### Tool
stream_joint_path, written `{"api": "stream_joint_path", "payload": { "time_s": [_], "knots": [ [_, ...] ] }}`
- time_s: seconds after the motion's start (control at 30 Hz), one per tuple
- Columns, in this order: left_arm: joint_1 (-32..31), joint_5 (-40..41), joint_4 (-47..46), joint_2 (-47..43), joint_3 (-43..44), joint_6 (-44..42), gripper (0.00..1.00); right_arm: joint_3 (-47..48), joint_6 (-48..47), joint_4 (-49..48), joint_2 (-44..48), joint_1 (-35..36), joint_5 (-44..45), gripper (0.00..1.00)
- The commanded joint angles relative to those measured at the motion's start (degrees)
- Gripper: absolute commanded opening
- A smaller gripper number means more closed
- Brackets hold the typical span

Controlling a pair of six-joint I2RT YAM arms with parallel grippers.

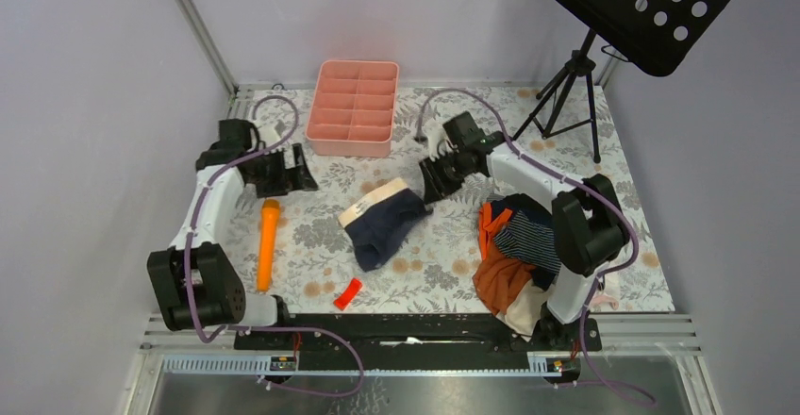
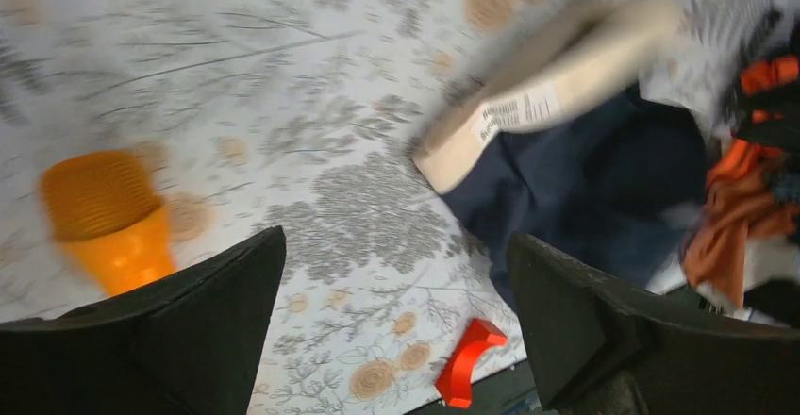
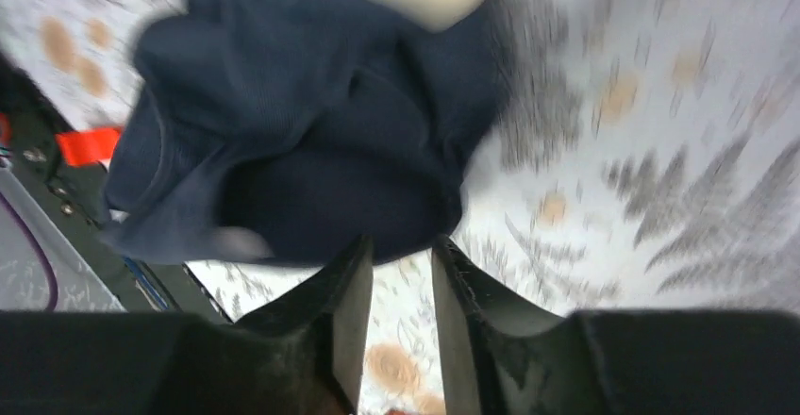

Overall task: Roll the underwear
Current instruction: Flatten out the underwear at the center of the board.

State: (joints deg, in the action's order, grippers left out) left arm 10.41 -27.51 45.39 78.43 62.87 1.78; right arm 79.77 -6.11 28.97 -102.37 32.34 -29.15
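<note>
The navy underwear (image 1: 382, 222) with a tan waistband lies crumpled in the middle of the floral table. In the left wrist view this underwear (image 2: 585, 179) lies ahead and to the right. The right wrist view shows the underwear (image 3: 311, 123) bunched just beyond the fingertips. A striped navy pair (image 1: 528, 236) sits on the clothes pile at the right. My right gripper (image 1: 439, 177) (image 3: 403, 243) hovers at the navy pair's far right edge, jaws a narrow gap apart with only table between them. My left gripper (image 1: 283, 172) (image 2: 394, 240) stands wide open and empty to the far left of it.
A pink divided tray (image 1: 349, 141) stands at the back. An orange tube-shaped tool (image 1: 269, 243) lies left of the underwear. A small red piece (image 1: 347, 292) rests near the front edge. Orange and pale garments (image 1: 500, 278) are heaped by the right arm's base. A black tripod (image 1: 566, 85) stands back right.
</note>
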Motion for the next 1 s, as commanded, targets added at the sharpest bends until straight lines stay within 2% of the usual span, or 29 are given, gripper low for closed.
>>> {"api": "stream_joint_path", "payload": {
  "time_s": [0.0, 0.07, 0.17, 0.27, 0.57, 0.83, 0.97],
  "knots": [
    [-8.8, -2.7, 0.1, 0.6, 0.8, -2.2, 0.94, -7.8, 4.3, 1.1, 2.1, -0.5, 3.8, 0.42],
    [-12.1, -2.2, 0.0, 1.0, -0.1, -2.2, 0.93, -7.4, 4.3, 0.7, 4.4, -0.5, 5.0, 0.50],
    [-13.3, -1.2, 0.0, 2.9, -1.1, -2.2, 0.92, -4.8, 2.7, 0.4, 5.6, -0.5, 4.1, 0.54],
    [-13.3, -0.8, 1.3, 6.0, 0.0, -2.6, 0.89, -1.2, 0.8, 0.8, 2.9, -0.5, 3.0, 0.55],
    [-11.5, -1.7, 6.5, 6.4, 3.0, -4.1, 0.91, 10.1, 0.3, -1.4, -10.6, -0.5, 0.1, 0.54],
    [-8.0, -2.2, 6.7, 3.6, 0.9, -4.0, 0.91, 20.7, -10.0, 3.2, -21.4, -0.4, -1.2, 0.53],
    [-7.5, -1.3, 6.8, 2.9, 0.8, -4.4, 0.91, 24.0, -12.8, 6.6, -25.3, -0.5, -2.7, 0.47]
  ]
}}
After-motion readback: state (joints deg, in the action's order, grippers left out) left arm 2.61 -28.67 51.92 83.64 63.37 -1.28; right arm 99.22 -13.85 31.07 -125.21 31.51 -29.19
